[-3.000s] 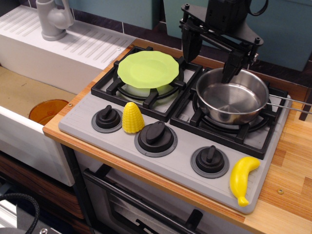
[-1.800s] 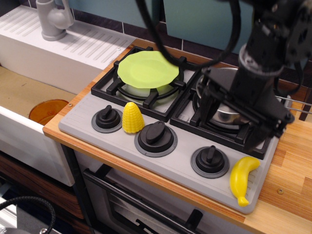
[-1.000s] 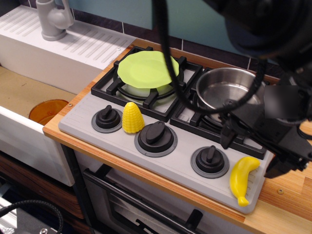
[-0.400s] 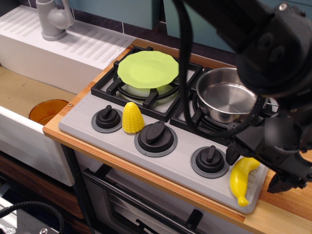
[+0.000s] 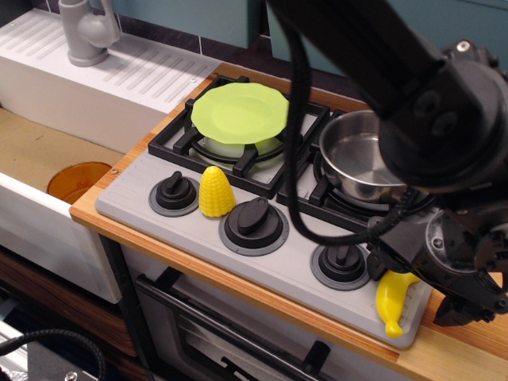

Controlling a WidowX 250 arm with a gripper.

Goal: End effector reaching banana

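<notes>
The yellow toy banana (image 5: 390, 302) lies at the front right corner of the grey stove top (image 5: 143, 208), partly hidden by the arm. My black two-fingered gripper (image 5: 421, 284) hangs from the bulky black arm directly above it. The gripper is open, with one prong (image 5: 375, 260) to the banana's left and the other prong (image 5: 467, 308) to its right over the wooden counter. The jaws straddle the banana's upper half and hold nothing.
A steel pot (image 5: 361, 163) sits on the right burner, a green plate (image 5: 240, 113) on the left burner. A ridged yellow corn cob (image 5: 215, 191) stands between the left knobs (image 5: 175, 193). An orange bowl (image 5: 75, 179) lies in the sink at left. The wooden counter edge (image 5: 444, 349) runs close on the right.
The arm moved from above the pot toward the front right and came down, so the open prongs now stand on either side of the banana. The banana has not moved.
</notes>
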